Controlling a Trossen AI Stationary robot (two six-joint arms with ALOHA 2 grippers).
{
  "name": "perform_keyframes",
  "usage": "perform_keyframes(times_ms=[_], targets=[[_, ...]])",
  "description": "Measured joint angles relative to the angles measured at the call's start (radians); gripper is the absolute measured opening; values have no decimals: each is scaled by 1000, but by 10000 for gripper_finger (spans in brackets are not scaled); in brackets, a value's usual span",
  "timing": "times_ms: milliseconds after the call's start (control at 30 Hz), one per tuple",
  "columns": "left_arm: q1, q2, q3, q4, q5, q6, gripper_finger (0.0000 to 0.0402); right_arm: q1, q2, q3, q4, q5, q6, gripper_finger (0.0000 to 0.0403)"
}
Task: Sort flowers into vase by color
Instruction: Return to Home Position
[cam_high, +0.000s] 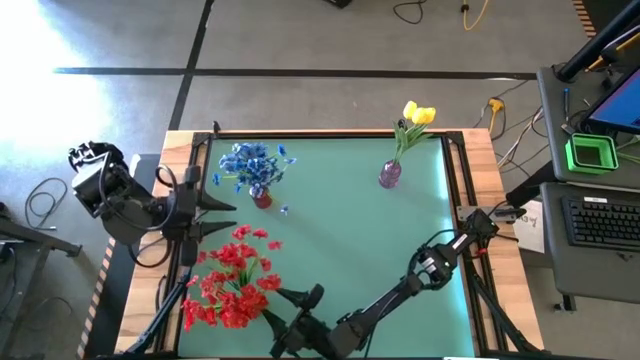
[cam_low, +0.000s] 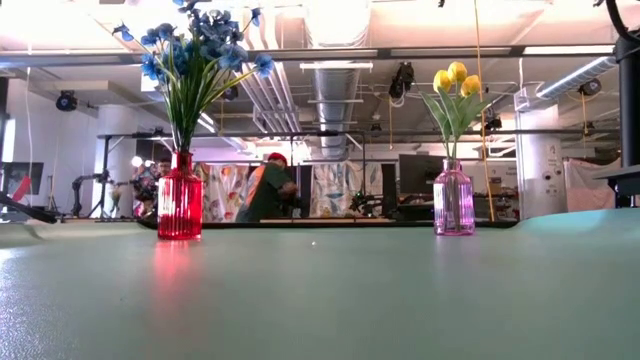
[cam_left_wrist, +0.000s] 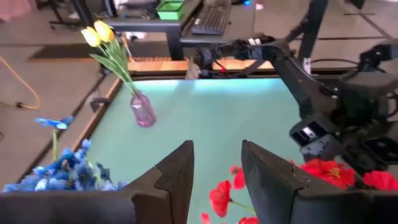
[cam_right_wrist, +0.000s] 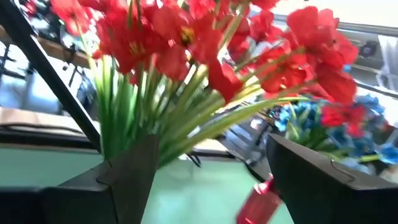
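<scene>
Sitting at the left edge of the bench (cam_high: 350, 240), the left gripper (cam_high: 222, 218) has its fingers apart. Red flowers (cam_high: 235, 280) stand near the front, their vase likely hidden underneath. Blue flowers (cam_high: 255, 163) fill a red vase (cam_high: 262, 198). The right gripper (cam_high: 285, 308), fingers apart, is beside the red blooms. Yellow tulips (cam_high: 418, 113) fill a purple vase (cam_high: 390, 175).

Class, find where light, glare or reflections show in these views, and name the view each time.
High view: a bright patch of light lies on the floor beyond the table. Low view: the red vase leaves a red sheen on the table just in front of it, and the ceiling is very bright.
</scene>
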Motion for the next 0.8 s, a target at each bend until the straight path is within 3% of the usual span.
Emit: perform_keyframes(times_ms=[367,567,800], targets=[[-247,50,-8,4,-254,-37,123,58,-7,0,58,207,-177,293],[-390,78,-8,3,-357,-59,123,89,-33,-3,297,236,-417,292],[-478,101,-8,-1,-449,-85,123,84,-84,-54,284,207,-473,283]])
